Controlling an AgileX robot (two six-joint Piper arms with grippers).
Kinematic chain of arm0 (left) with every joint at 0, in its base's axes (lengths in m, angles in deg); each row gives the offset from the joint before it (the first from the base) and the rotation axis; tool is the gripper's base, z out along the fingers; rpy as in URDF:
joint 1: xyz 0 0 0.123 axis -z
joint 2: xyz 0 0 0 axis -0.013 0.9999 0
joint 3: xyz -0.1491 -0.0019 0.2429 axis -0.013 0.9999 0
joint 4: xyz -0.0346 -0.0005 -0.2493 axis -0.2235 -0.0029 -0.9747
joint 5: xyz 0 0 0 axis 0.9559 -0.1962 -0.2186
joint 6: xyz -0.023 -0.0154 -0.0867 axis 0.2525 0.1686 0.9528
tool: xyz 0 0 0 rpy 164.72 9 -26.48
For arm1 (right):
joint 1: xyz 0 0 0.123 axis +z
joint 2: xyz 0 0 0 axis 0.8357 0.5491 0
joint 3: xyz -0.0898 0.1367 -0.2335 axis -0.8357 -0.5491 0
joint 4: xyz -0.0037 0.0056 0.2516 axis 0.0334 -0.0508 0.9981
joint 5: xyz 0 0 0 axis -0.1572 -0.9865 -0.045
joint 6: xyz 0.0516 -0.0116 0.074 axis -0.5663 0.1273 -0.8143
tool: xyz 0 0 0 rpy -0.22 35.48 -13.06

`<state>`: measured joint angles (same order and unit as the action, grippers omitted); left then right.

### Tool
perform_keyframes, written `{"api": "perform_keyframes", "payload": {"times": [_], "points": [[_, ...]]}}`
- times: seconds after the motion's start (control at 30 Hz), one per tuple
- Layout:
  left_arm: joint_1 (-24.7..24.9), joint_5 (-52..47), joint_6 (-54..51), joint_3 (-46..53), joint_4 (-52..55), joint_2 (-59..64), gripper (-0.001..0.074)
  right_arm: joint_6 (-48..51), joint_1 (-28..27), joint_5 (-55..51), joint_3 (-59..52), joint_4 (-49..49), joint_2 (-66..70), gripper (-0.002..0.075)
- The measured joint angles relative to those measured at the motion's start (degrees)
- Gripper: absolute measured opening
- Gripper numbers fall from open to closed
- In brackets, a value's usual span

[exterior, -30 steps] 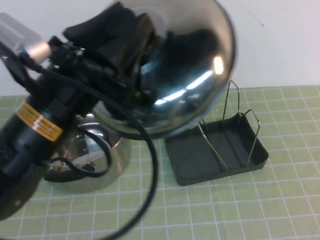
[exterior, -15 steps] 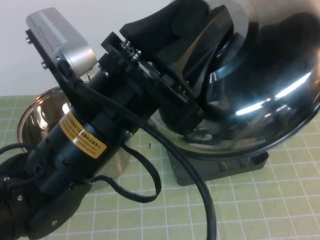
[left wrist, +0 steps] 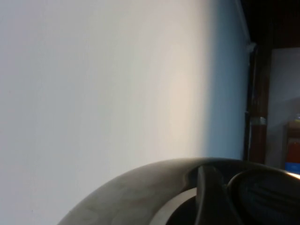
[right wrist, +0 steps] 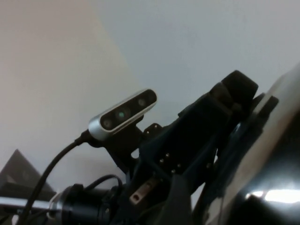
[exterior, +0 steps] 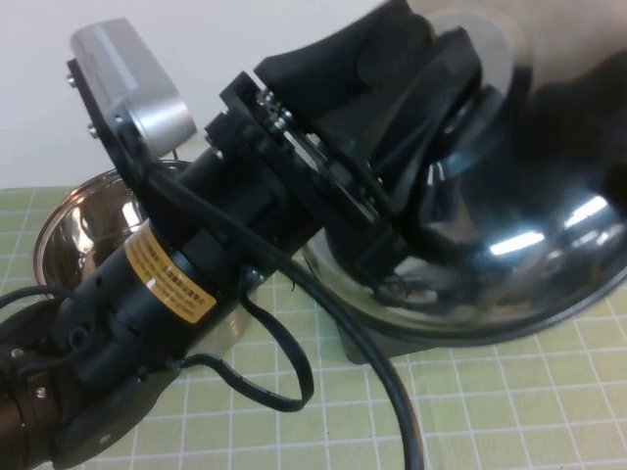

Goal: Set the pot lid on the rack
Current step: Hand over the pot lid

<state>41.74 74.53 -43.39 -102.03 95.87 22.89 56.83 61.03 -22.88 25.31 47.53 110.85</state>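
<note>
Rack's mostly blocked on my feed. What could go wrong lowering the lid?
The pot lid, clamped in the jaws of the left gripper, hides nearly all the rack: it could come down off target. The pot stands beside the left arm; a swing may knock it. The right gripper is out of view.

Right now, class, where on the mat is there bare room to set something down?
Free: the near strip of green mat, in front of the rack. Crowded: the left tool holds the pot lid above the rack; the pot fills the left. The right tool is unseen.
</note>
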Motion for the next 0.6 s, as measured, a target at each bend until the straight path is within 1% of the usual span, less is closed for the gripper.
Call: {"api": "perform_keyframes", "payload": {"times": [0.07,0.13,0.17,0.2,0.23,0.27,0.33,0.37,0.4,0.43,0.47,0.5,0.57,0.6], "points": [[0.0,0.0,0.4,0.0,1.4,0.0,0.0321,0.2,0.0,-1.8,0.1,0.1,1.9,0.0572],[0.0,0.0,0.4,0.0,2.1,0.0,0.0321,0.2,0.0,-2.8,0.1,0.2,3.8,0.0523],[0.0,-0.1,0.4,0.0,2.5,0.0,0.0321,0.2,0.0,-3.4,0.1,0.5,4.6,0.0486],[0.0,-0.3,0.4,0.0,2.9,0.0,0.0321,0.4,0.0,-4.1,0.1,0.6,5.2,0.0438],[0.0,-0.7,0.4,0.0,3.3,0.0,0.0321,0.5,0.0,-4.6,0.1,0.7,5.5,0.0365],[0.0,-1.0,0.9,0.0,3.9,0.0,0.0321,0.8,0.0,-5.1,0.3,1.0,5.7,0.0312],[-0.2,-2.4,2.1,0.0,5.2,0.0,0.032,2.6,0.0,-6.6,0.4,2.0,6.0,0.0165],[-0.3,-3.3,2.8,0.0,5.7,0.0,0.0319,3.7,0.0,-7.2,0.4,2.0,6.1,0.0118],[-0.3,-3.9,4.1,0.0,6.5,0.0,0.032,4.8,0.1,-7.8,0.4,2.0,6.1,0.0096],[-0.3,-4.3,5.3,0.0,7.3,0.0,0.0322,5.8,0.1,-8.4,0.4,2.0,6.1,0.0091],[-0.3,-5.1,6.1,-0.1,8.1,0.0,0.0335,6.8,0.1,-8.7,0.4,1.9,6.1,0.0083],[-0.3,-6.1,7.2,-0.2,9.1,0.0,0.0377,7.6,0.1,-8.8,0.4,1.7,6.1,0.0069],[-0.3,-7.3,9.7,-0.2,11.0,0.0,0.0507,9.0,0.1,-8.7,0.4,1.2,6.1,0.0058],[-0.3,-7.4,10.8,-0.2,11.5,0.0,0.0557,9.4,0.1,-8.4,0.4,1.0,6.1,0.0058]]}}
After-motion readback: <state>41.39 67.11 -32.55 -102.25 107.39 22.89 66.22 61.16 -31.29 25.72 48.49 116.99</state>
